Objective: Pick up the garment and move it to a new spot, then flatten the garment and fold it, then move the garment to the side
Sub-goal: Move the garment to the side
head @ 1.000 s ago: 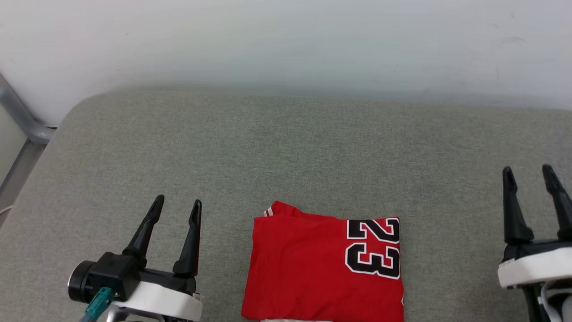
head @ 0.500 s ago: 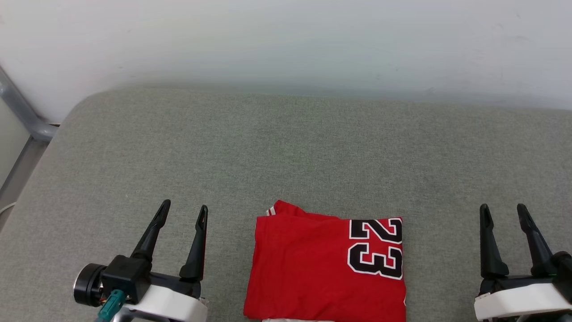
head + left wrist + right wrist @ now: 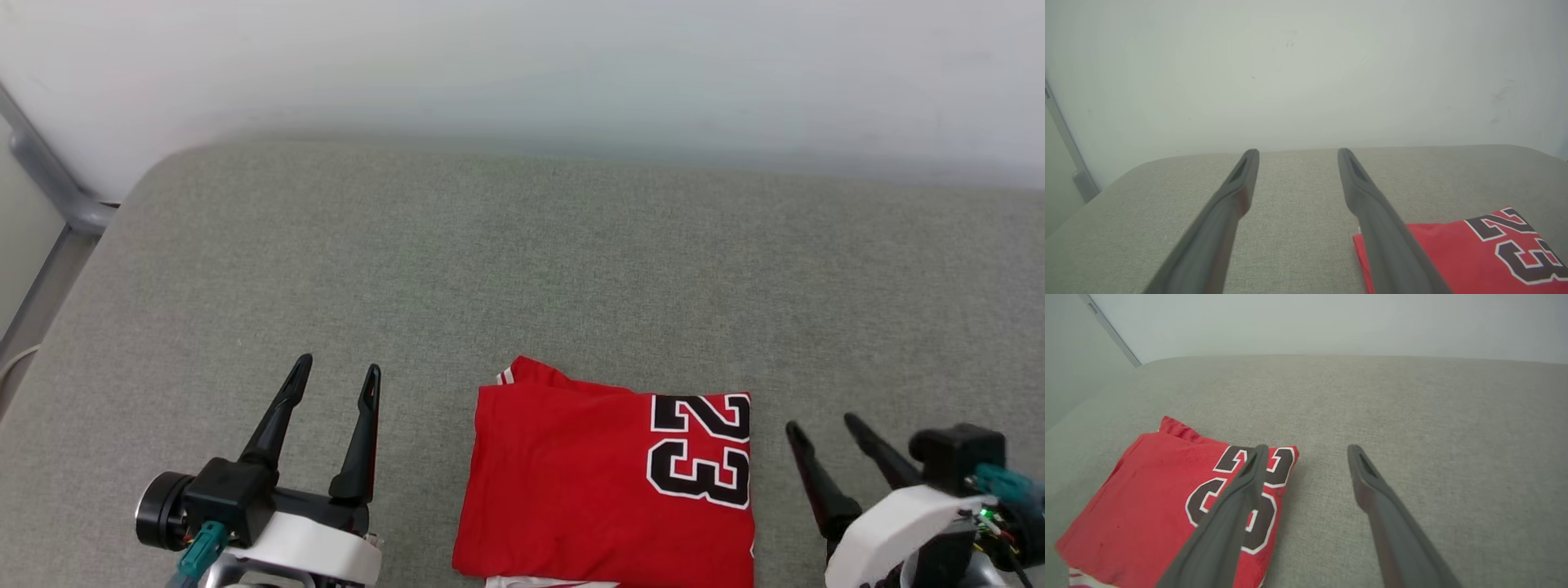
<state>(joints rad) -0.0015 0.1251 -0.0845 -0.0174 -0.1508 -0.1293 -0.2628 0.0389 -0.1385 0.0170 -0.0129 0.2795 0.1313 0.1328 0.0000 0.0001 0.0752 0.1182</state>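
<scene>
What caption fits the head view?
Folded red shirt on grey cushion, between open left end effector and open right end effector.

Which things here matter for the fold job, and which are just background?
Job:
jersey, folded, lying flat
left gripper, open, empty
right gripper, open, empty, next to the jersey

Background:
grey cushion under it all
white wall
metal bar at far left
</scene>
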